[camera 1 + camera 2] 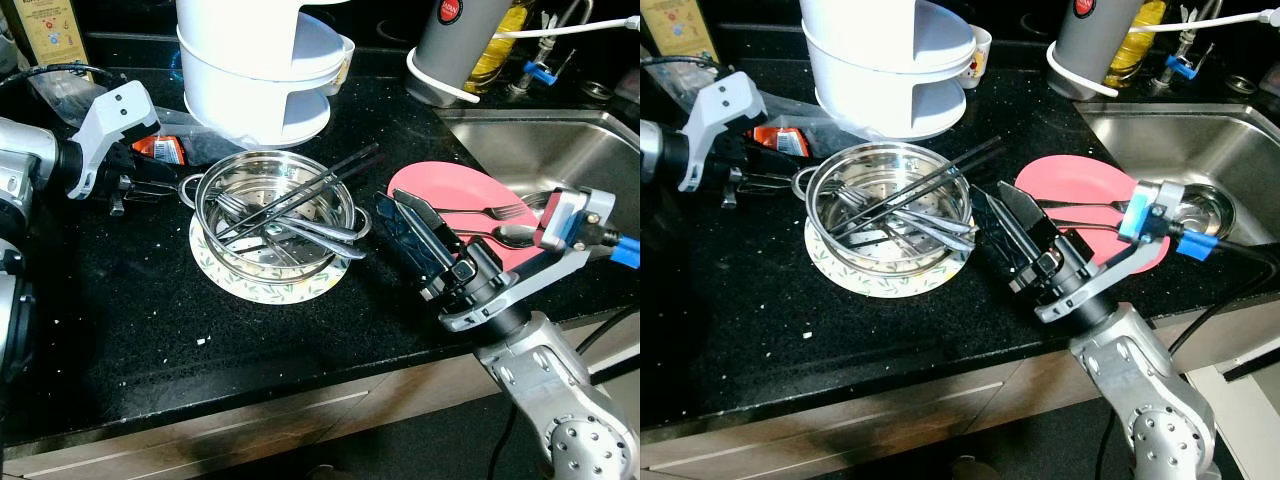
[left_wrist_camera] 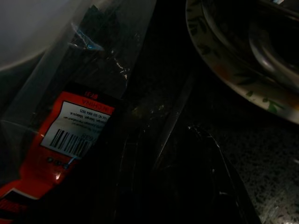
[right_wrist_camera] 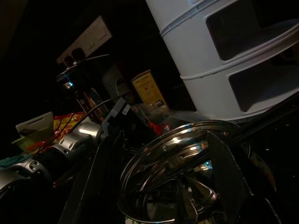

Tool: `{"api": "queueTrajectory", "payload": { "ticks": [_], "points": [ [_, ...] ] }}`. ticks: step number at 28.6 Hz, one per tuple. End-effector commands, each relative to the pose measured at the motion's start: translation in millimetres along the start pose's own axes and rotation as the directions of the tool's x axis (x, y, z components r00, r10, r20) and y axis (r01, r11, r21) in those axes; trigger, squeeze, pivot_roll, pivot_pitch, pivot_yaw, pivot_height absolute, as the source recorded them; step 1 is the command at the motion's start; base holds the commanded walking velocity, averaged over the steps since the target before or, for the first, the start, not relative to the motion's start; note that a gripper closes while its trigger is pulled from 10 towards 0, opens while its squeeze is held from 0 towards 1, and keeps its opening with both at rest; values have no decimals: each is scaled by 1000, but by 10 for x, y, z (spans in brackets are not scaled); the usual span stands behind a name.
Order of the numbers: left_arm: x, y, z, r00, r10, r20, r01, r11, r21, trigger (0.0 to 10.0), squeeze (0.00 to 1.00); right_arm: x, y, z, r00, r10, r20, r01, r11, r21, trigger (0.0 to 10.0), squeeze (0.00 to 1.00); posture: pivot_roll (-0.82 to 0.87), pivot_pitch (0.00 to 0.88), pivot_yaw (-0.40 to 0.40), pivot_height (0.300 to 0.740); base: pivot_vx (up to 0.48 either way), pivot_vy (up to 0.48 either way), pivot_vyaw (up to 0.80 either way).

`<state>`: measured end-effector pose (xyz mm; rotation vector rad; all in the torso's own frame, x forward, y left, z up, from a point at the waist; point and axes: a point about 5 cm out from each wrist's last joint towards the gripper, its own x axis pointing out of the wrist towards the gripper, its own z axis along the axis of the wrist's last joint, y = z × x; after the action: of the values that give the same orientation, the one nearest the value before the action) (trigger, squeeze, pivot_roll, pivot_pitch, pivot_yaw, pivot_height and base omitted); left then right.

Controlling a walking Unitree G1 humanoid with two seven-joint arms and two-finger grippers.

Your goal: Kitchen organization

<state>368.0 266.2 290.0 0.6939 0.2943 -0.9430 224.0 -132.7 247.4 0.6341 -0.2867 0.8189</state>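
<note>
— Black speckled counter [image 1: 120, 300] ran across the kitchen, with a steel sink [image 1: 560, 150] set in at the far right. What sat in the middle?

— A steel pan [image 1: 275, 205] on a leaf-patterned paper plate [image 1: 262, 285]. Forks, spoons [image 1: 290, 228] and black chopsticks [image 1: 330, 175] lay piled in the pan, the chopsticks sticking out over its rim.

— And beside it?

— A pink plate [image 1: 450, 190] to the right, holding a fork [image 1: 490, 211] and a spoon [image 1: 505, 235]. Behind stood a white tiered storage rack.

— Where were the arms?

— The right gripper [image 1: 400, 208] lay low over the counter between pan and pink plate, its fingers spread apart, holding nothing. The left gripper [image 1: 150, 185] reached toward the pan's left side, beside a clear packet with a red label [image 2: 70, 135]. I could not tell how its fingers stood.
</note>
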Motion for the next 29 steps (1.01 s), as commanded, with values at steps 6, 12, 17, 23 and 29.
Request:
{"api": "queueTrajectory", "payload": {
  "ticks": [6,12,17,23,29],
  "points": [
    [45,-79,-183,993,-36,-108,37,999,2,0,0,-16,-22,28,1000,-10,12,10,1000,-11,10000,0,59,136,-161,740,0,0,0],
    [70,-91,-196,992,-35,-117,37,999,14,0,0,-9,-23,28,1000,-11,12,11,1000,-11,10000,0,61,137,-161,740,0,0,0],
    [82,-85,-196,994,-17,-111,18,1000,15,0,0,-3,-26,29,1000,-13,15,13,1000,-10,10000,0,61,139,-159,740,0,0,0],
    [16,22,41,993,78,89,-80,997,20,0,0,-2,-31,29,1000,-18,19,18,1000,-8,10000,0,61,138,-159,740,0,0,0],
    [-146,130,245,961,152,231,-157,988,0,0,0,1,-35,26,1000,-17,22,17,1000,-5,10000,0,68,137,-157,740,0,0,0]
  ]
}}
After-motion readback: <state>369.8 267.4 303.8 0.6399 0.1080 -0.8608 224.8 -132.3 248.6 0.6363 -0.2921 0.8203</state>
